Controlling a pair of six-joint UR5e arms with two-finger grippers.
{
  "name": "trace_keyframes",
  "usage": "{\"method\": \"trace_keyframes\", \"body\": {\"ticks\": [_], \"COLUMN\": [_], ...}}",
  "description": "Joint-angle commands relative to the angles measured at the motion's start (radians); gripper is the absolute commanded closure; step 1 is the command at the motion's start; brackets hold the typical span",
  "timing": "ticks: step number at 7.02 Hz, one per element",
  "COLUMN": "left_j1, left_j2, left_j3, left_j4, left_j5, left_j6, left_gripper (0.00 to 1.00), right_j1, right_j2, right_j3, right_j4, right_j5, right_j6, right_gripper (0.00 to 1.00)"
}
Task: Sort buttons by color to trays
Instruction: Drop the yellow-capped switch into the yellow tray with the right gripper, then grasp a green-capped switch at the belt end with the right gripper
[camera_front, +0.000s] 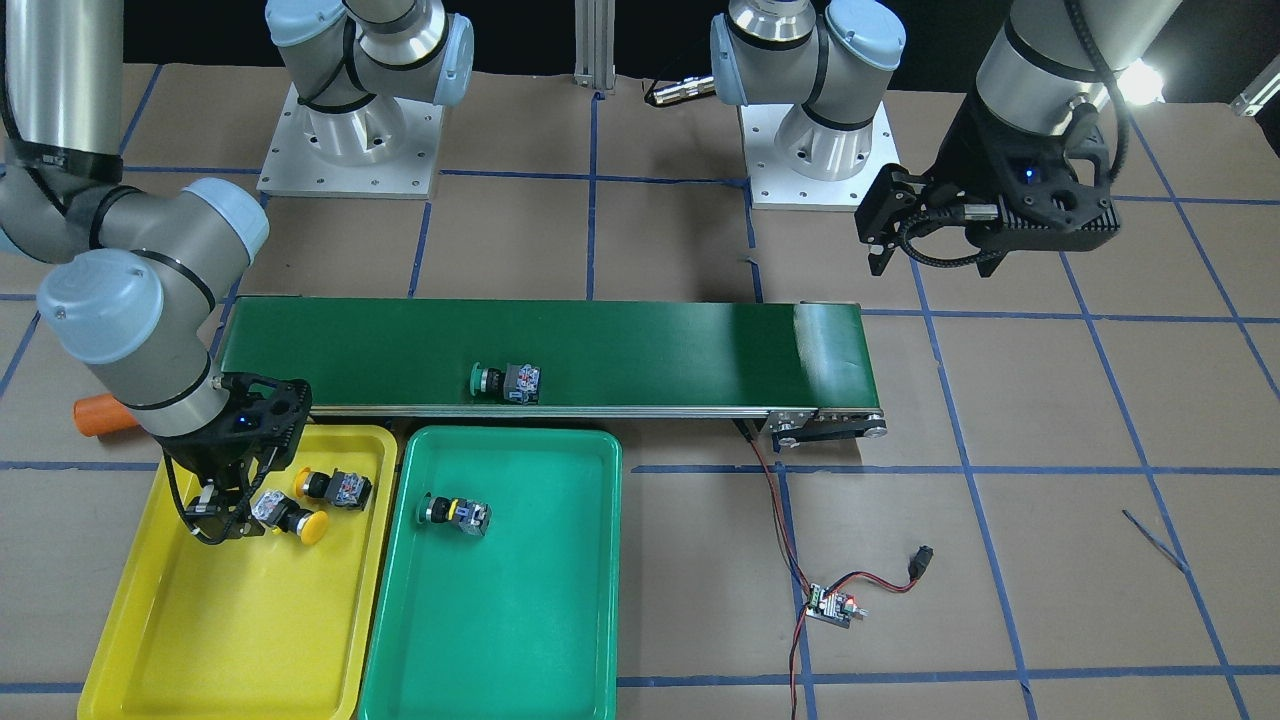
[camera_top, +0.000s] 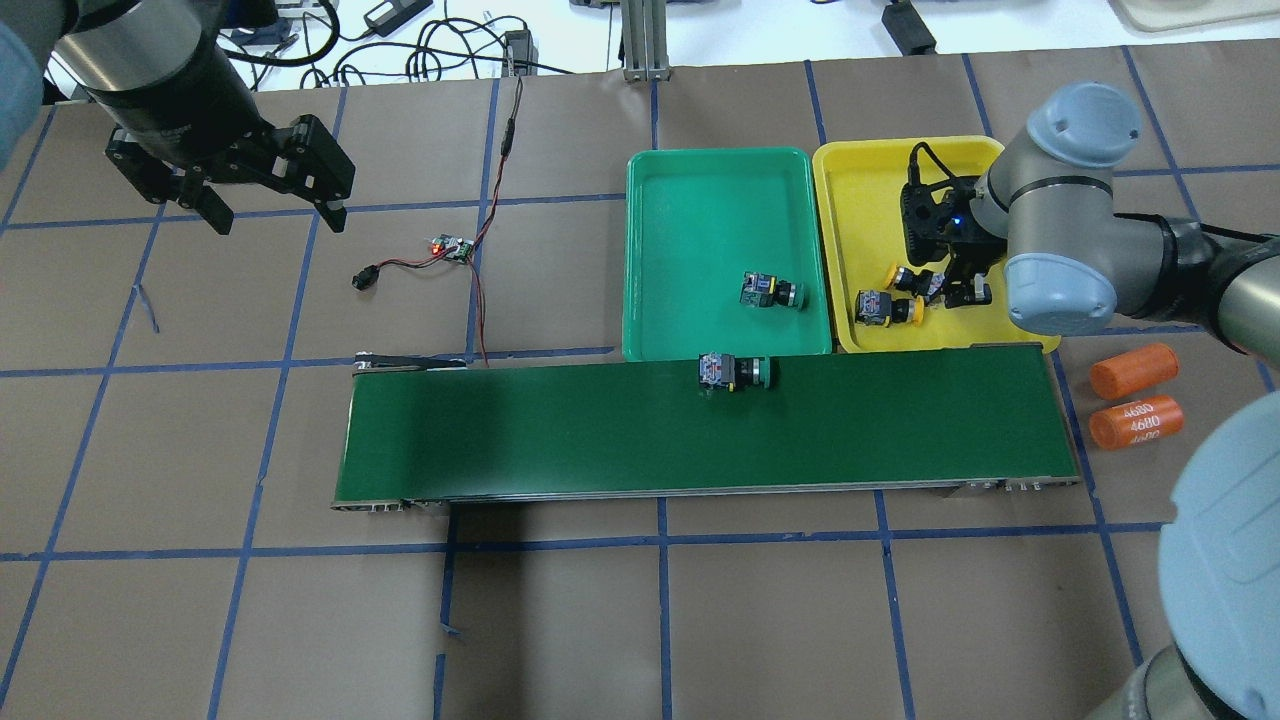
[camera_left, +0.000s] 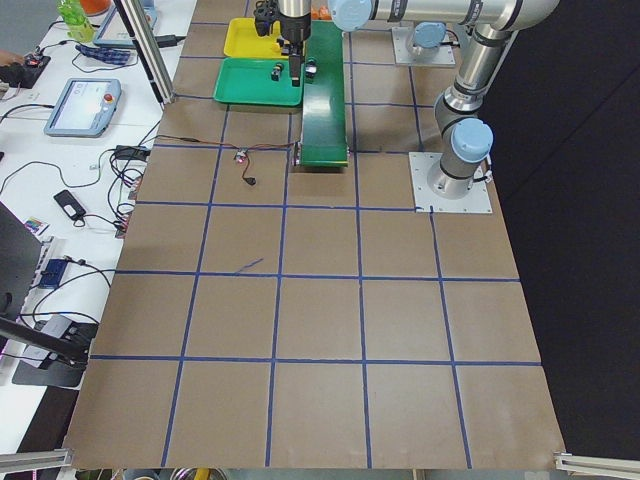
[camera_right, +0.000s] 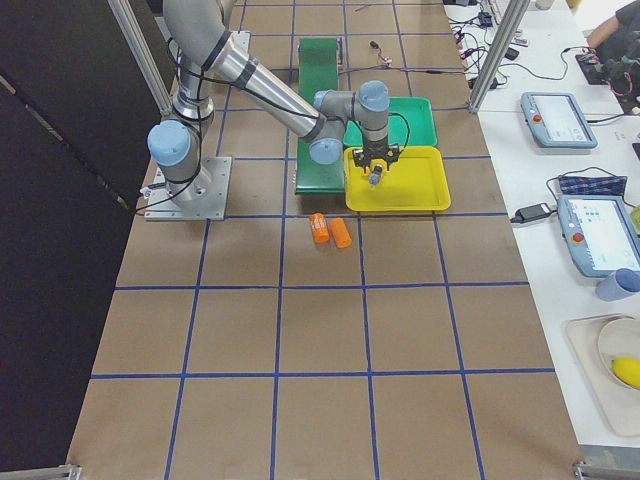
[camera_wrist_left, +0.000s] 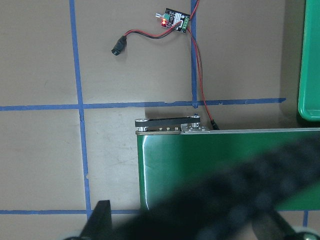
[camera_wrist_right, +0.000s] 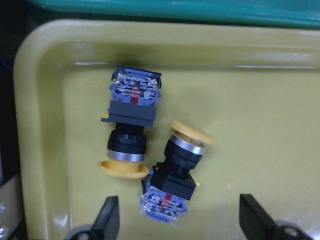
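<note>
Two yellow-capped buttons lie on their sides in the yellow tray (camera_front: 230, 620); one (camera_wrist_right: 131, 125) is by the tray's corner and the other (camera_wrist_right: 175, 170) is beside it. My right gripper (camera_front: 225, 520) hangs open just over that second button, and its fingers (camera_wrist_right: 107, 222) do not touch it. One green-capped button (camera_front: 455, 514) lies in the teal-green tray (camera_front: 500, 620). Another green-capped button (camera_top: 733, 371) lies on the conveyor belt (camera_top: 600, 430), near the trays. My left gripper (camera_top: 277, 215) is open and empty, high above the table beyond the belt's other end.
Two orange cylinders (camera_top: 1133, 370) (camera_top: 1135, 421) lie on the table past the belt's end near the yellow tray. A small controller board (camera_top: 452, 248) with red and black wires lies below my left gripper. Blue tape lines grid the brown table.
</note>
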Motion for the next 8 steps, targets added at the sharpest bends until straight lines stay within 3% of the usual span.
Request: {"method": "trace_keyframes", "body": {"ticks": [1,4,8], "left_j1": [0.001,0.002,0.007], "left_j2": [0.000,0.000,0.000], "left_j3": [0.000,0.001,0.001], "left_j4": [0.000,0.000,0.000], "left_j5": [0.000,0.000,0.000], "left_j6": [0.000,0.000,0.000], "left_gripper": [0.00,0.00,0.00], "right_j1": [0.071,0.077,0.077], "right_j2": [-0.151,-0.320,-0.293], "right_j3": [0.023,0.230,0.272], "right_j4": [0.172,0.173,0.154], "right_j5": [-0.025,-0.035,-0.034], "right_j6": [0.004,0.009,0.062], "right_gripper": [0.00,0.00,0.00]}}
